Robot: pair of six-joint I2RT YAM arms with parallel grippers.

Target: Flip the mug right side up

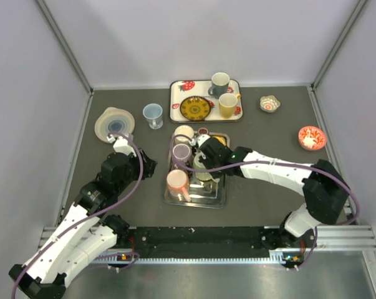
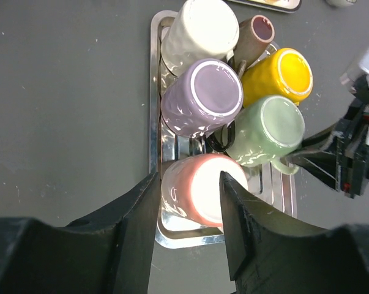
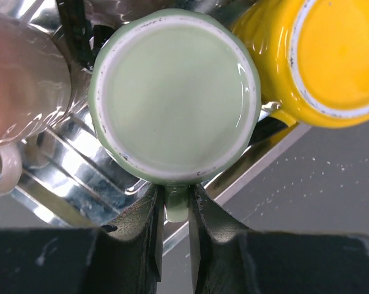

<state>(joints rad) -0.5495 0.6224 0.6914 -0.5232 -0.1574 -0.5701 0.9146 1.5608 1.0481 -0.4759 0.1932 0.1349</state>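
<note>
A metal tray (image 1: pixel 194 202) holds several upside-down mugs. The pale green mug (image 3: pixel 175 92) stands base up, and my right gripper (image 3: pixel 175 208) is shut on its handle (image 3: pixel 177 211) at the tray's right side. In the top view the right gripper (image 1: pixel 206 163) is over the tray's middle. My left gripper (image 2: pixel 188 184) is open just left of the tray, and the pink mug (image 2: pixel 196 193) shows between its fingers. In the top view the left gripper (image 1: pixel 147 167) is apart from the pink mug (image 1: pixel 177 182).
Purple (image 2: pixel 202 98), white (image 2: pixel 199 27), yellow (image 2: pixel 282 75) and brown (image 2: pixel 254 33) mugs crowd the tray. A back tray (image 1: pixel 175 99) holds mugs and a plate. A blue cup (image 1: pixel 153 115), stacked bowls (image 1: pixel 115 123) and two small bowls (image 1: pixel 270 103) (image 1: pixel 312 137) stand around.
</note>
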